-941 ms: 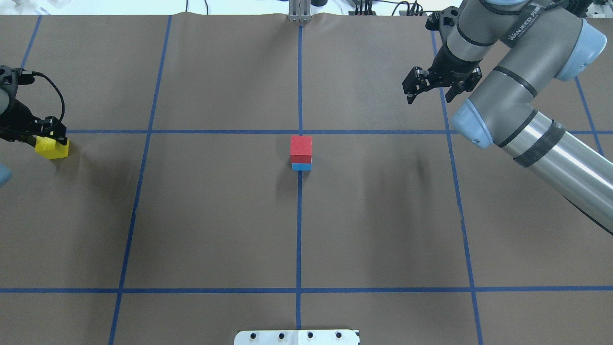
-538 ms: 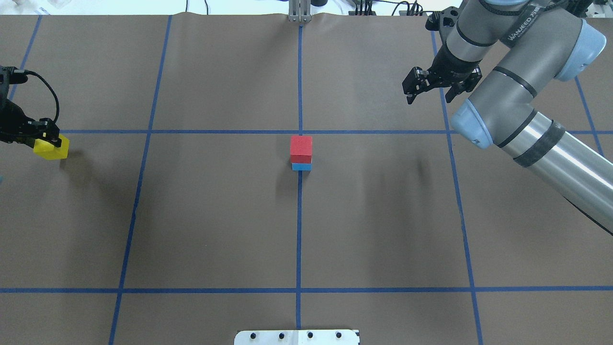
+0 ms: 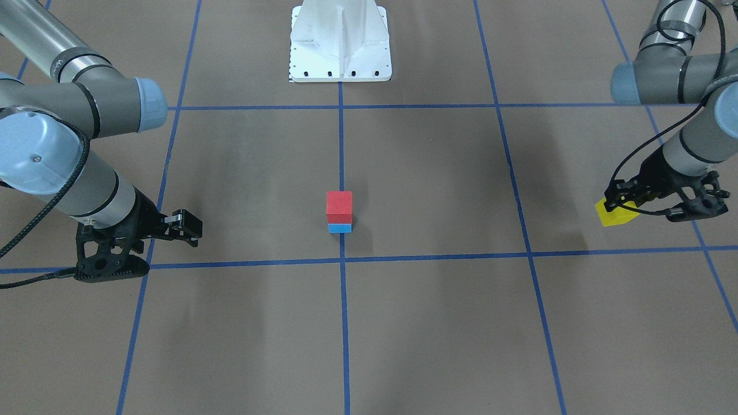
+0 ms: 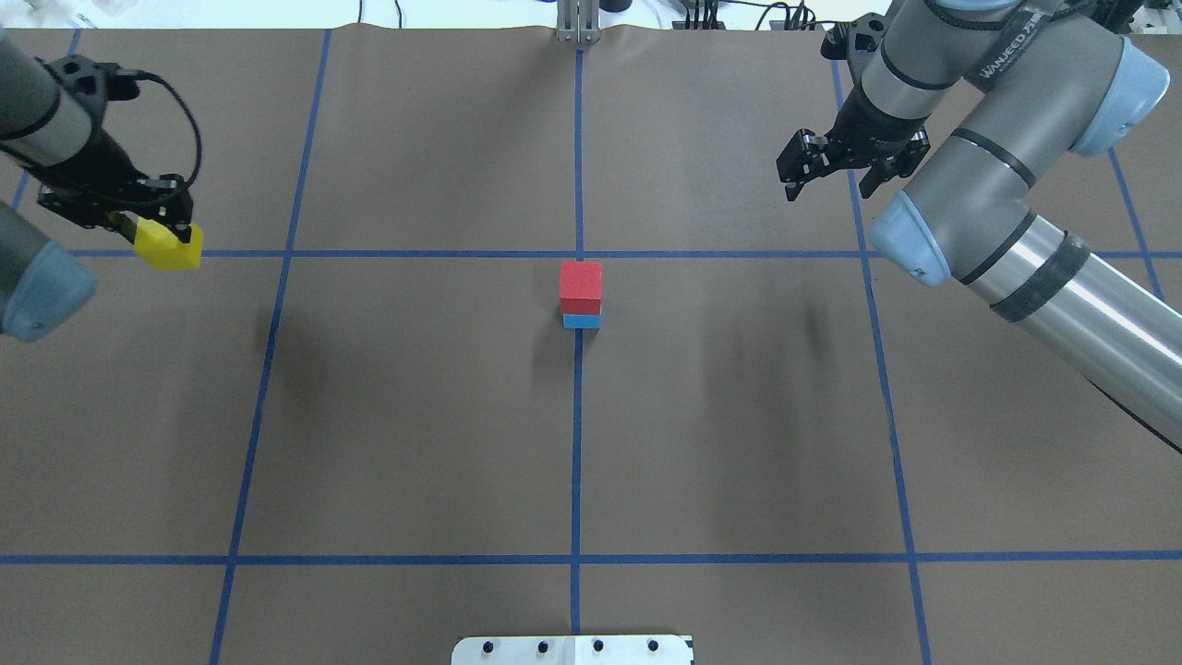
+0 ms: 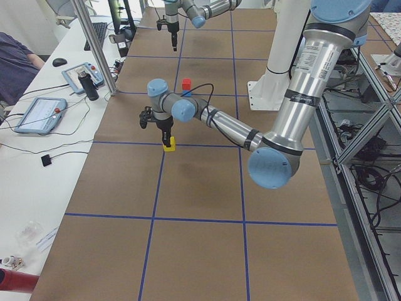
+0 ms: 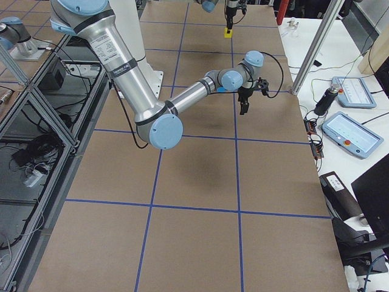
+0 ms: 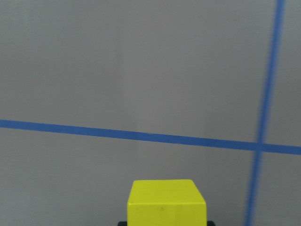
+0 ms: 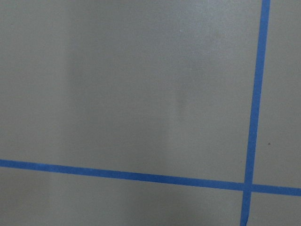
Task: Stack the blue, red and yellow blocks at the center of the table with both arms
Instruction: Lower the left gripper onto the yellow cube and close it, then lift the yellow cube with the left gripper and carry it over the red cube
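Observation:
A red block [image 4: 581, 286] sits on a blue block [image 4: 582, 321] at the table's centre, where two blue tape lines cross; the stack also shows in the front view [image 3: 339, 206]. My left gripper [image 4: 157, 226] is shut on a yellow block [image 4: 167, 247] and holds it above the table at the far left. The block fills the bottom of the left wrist view [image 7: 167, 202] and shows in the front view [image 3: 617, 213]. My right gripper [image 4: 828, 187] is open and empty, hovering at the far right, well away from the stack.
Brown paper with a blue tape grid [image 4: 577, 462] covers the table. The white robot base plate [image 4: 572, 649] is at the near edge. A side table with tablets [image 5: 39, 114] and a seated person [image 5: 12, 69] lies beyond the far edge.
My left gripper has lifted the yellow block and carried it rightward and farther from the robot. The right arm and the red-on-blue stack have not moved.

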Action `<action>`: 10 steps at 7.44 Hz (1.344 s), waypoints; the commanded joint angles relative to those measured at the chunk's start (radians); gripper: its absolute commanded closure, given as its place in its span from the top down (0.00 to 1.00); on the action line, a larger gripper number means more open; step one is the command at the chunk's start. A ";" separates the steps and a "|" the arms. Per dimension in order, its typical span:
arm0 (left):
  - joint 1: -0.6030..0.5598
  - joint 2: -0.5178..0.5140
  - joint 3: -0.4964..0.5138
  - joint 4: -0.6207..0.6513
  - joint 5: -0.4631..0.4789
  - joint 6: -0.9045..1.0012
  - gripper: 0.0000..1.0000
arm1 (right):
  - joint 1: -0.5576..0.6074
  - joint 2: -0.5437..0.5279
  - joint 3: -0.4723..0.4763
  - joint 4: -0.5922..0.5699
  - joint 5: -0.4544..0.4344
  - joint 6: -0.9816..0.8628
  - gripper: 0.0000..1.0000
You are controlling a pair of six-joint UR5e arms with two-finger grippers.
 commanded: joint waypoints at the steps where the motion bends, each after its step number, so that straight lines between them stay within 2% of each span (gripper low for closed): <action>1: 0.065 -0.210 0.015 0.174 0.057 -0.009 0.00 | 0.003 0.001 0.000 0.000 0.000 -0.005 0.99; 3: 0.109 -0.308 0.045 0.176 0.062 -0.047 0.00 | 0.001 0.001 0.000 0.000 0.000 -0.005 0.99; 5: 0.200 -0.455 0.102 0.184 0.099 -0.195 0.00 | 0.003 -0.001 0.000 0.000 -0.002 -0.003 0.99; 6: 0.232 -0.547 0.154 0.187 0.094 -0.258 0.00 | 0.003 -0.002 0.000 0.001 -0.002 0.004 0.99; 7: 0.252 -0.663 0.256 0.190 0.099 -0.285 0.00 | 0.004 -0.002 0.000 0.000 -0.002 0.007 0.99; 8: 0.264 -0.734 0.353 0.188 0.103 -0.273 0.00 | 0.004 -0.002 0.000 0.000 0.000 0.004 0.99; 10: 0.293 -0.740 0.398 0.182 0.102 -0.239 0.00 | 0.021 -0.001 0.008 0.000 0.005 0.007 0.99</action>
